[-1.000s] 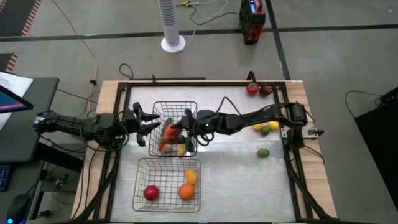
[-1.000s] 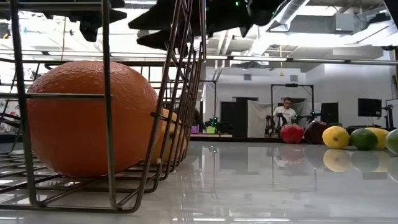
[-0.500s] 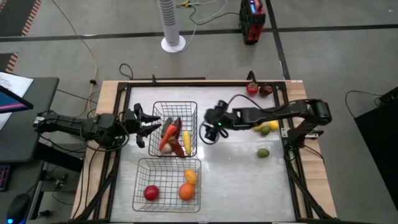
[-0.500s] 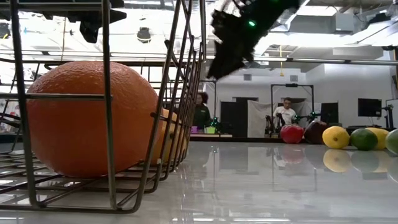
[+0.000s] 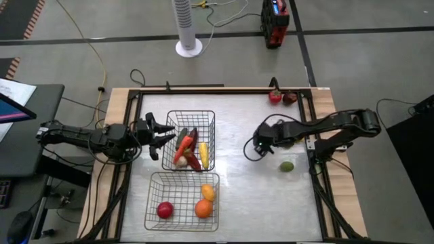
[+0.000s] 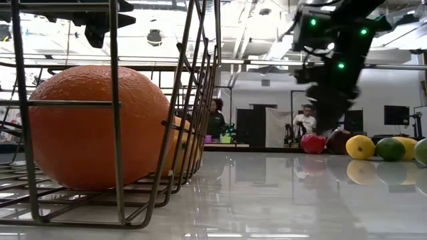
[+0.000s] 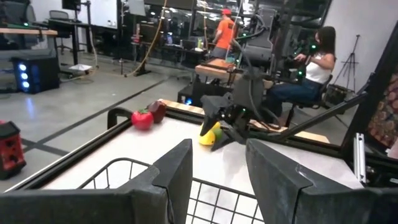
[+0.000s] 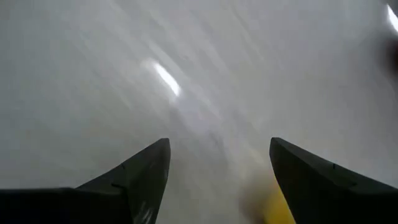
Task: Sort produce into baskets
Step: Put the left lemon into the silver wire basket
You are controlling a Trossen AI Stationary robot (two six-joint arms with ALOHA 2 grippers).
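Note:
My right gripper (image 5: 258, 146) (image 8: 217, 180) hangs open and empty above the bare table right of the far basket (image 5: 211, 116), pointing down; in the low view (image 6: 325, 120) it is a little above the table. My left gripper (image 5: 165, 139) (image 7: 217, 177) is open and empty, held level at the far basket's left rim. The far basket holds elongated red, yellow and purple produce (image 5: 189, 149). The near basket (image 5: 153, 177) holds a red round piece (image 5: 165, 209), an orange (image 5: 203, 208) (image 6: 93, 127) and a yellow-orange piece (image 5: 207, 192). A green piece (image 5: 287, 166) lies on the table right of my right gripper.
A red piece (image 5: 274, 97) (image 6: 312, 143) and a dark red one (image 5: 289, 99) lie at the far right corner. Yellow and green pieces (image 5: 291, 140) (image 6: 360, 147) lie partly under my right arm. People sit in the room beyond the table.
My right gripper has gone from over the far basket toward the table's right edge, to above the bare table near the loose produce, tipping to point down. The produce in the far basket, blurred a second ago, now lies still. My left arm has kept still.

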